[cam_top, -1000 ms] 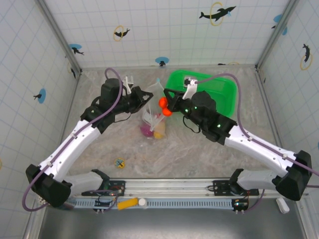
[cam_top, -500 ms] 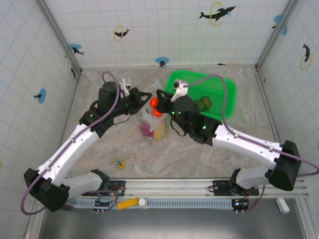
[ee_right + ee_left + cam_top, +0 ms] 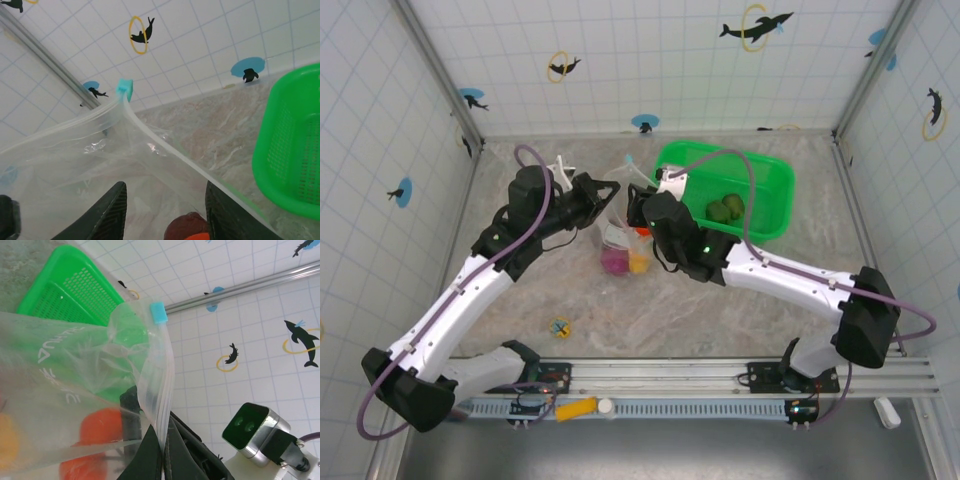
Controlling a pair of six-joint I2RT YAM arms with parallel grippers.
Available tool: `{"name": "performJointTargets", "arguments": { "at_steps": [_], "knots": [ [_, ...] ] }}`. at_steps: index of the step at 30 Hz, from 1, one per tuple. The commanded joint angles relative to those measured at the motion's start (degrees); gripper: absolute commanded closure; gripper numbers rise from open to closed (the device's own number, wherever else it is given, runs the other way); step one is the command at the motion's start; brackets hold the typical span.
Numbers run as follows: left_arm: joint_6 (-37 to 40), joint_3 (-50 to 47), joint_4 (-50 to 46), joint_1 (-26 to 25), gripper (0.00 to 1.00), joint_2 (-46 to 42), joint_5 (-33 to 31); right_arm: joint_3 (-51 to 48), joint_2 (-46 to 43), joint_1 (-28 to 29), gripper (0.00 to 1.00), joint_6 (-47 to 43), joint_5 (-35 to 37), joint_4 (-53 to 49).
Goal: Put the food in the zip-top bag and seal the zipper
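Two pincers: left pincer (image 3: 164,450) pinched shut on the zip-top bag (image 3: 620,240) rim; right pincer (image 3: 167,200) spread open over its mouth, holding nothing.
Food: we see an orange-red toy fruit (image 3: 192,230) below the right fingers.
Bag: on the bench (image 3: 740,300), left of the green basket (image 3: 772,180).

right wrist: red food (image 3: 192,227) cut off at bottom edge | left wrist: orange food (image 3: 95,432) blurry behind zip-top bag (image 3: 60,380); green basket (image 3: 60,295) half covered by bag
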Motion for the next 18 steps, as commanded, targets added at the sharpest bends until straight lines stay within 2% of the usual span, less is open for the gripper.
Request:
{"name": "performJointTargets", "arguments": {
  "at_steps": [1, 7, 11, 12, 13, 15, 16, 18],
  "knots": [
    [-0.3, 0.3, 2.2, 0.2, 1.0, -1.2, -1.1, 2.5, -2.1, 0.4, 0.54, -2.3, 0.5, 0.3],
    [-0.3, -0.4, 3.0, 0.2, 1.0, -1.1, -0.7, 2.2, -2.8, 0.0, 0.54, -3.7, -0.4, 0.2],
    [-0.4, -1.0, 3.4, 0.2, 1.0, -1.4, -0.6, 3.2, -2.3, -1.0, 0.53, -4.1, -5.4, 0.1],
    [-0.5, -1.3, 3.4, 0.2, 1.0, -1.6, -0.7, 4.2, -1.8, -1.3, 0.52, -4.6, -7.8, -0.5],
    [-0.5, -1.6, 3.5, 0.2, 1.0, -1.8, -0.8, 5.6, -1.4, -1.4, 0.46, -4.9, -9.1, -1.7],
    [-0.9, -2.4, 3.8, 0.2, 1.0, -2.1, -0.9, 8.0, -0.8, -1.6, 0.44, -5.5, -11.0, -3.7],
    [-1.0, -2.8, 4.1, 0.2, 1.0, -2.1, -0.8, 9.0, -0.6, -1.6, 0.39, -5.9, -12.0, -4.3],
    [-1.1, -3.2, 4.4, 0.2, 1.0, -2.1, -0.8, 10.5, -0.3, -1.7, 0.38, -6.1, -13.2, -5.5]
  ]
}}
